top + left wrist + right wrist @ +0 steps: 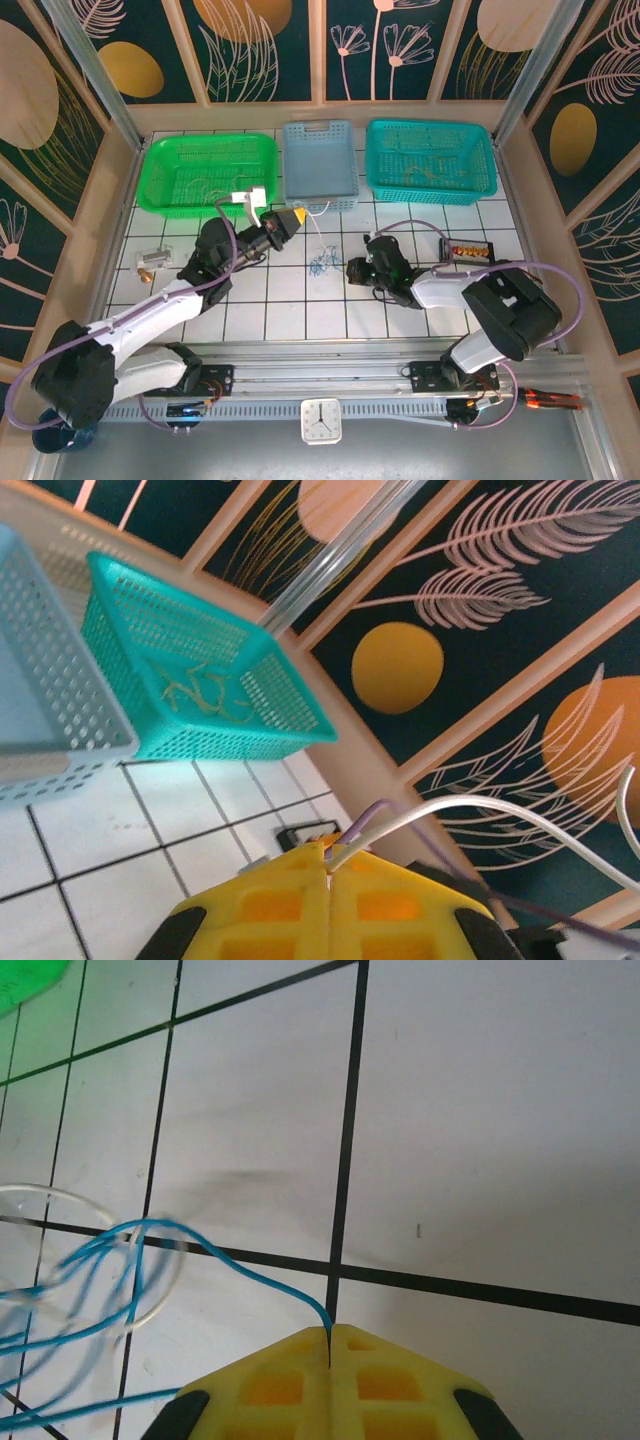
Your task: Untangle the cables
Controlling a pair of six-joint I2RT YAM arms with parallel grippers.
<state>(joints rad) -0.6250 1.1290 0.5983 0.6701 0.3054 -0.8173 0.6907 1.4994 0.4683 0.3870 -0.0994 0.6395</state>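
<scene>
your left gripper [328, 858] is closed, its two yellow fingers pressed together with the white cable [480, 808] pinched in the seam between them. from the left wrist view, that cable leaves the fingertips and arcs away to the right, raised above the table. in the top view this gripper hangs over the back of the tiled table [290, 310], just in front of the gap between the green basket [165, 160] and the grey-blue basket [320, 190].

your right gripper [329, 1336] is also closed, and it nips the blue cable [235, 1263] at the very tip of its yellow fingers. from there the blue strand rises away to the left and joins a loose bundle of blue loops lying on the white tiles. a pale loop [60, 1192] of see-through cord lies on the tiles among those blue strands; you cannot tell from these views whether it belongs to the white cable. in the top view the blue bundle sits near the middle of the table, between the two grippers and just to the left of the right one.

the tan cable [205, 692] lies curled on the floor of the teal basket [300, 730], at the back right, well apart from both grippers.
</scene>
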